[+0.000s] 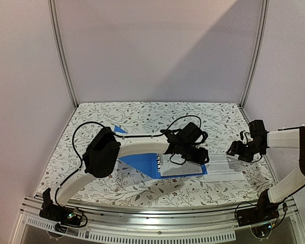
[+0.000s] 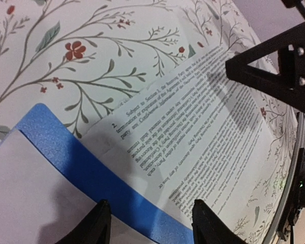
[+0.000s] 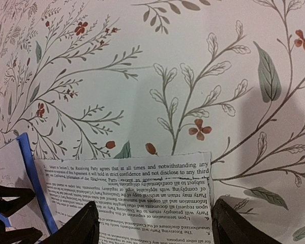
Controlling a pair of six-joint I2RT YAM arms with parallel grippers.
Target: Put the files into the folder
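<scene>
While my left end effector [image 2: 152,224] and right end effector [image 3: 155,223] both gape empty above it, the thin white printed paper sheet [image 3: 142,193] lies flat on the floral-patterned desk [image 1: 142,114] against the bright blue plastic folder [image 1: 137,163]. A scraping pinch could crumple it.

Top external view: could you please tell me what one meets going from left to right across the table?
From the left: left arm's black elbow, blue folder, loose printed sheet, right arm's white forearm.

Floral-patterned table [image 1: 142,114]; blue folder [image 1: 137,163] lies flat on it; files [image 1: 227,166] flat alongside, touching the folder's edge.
</scene>
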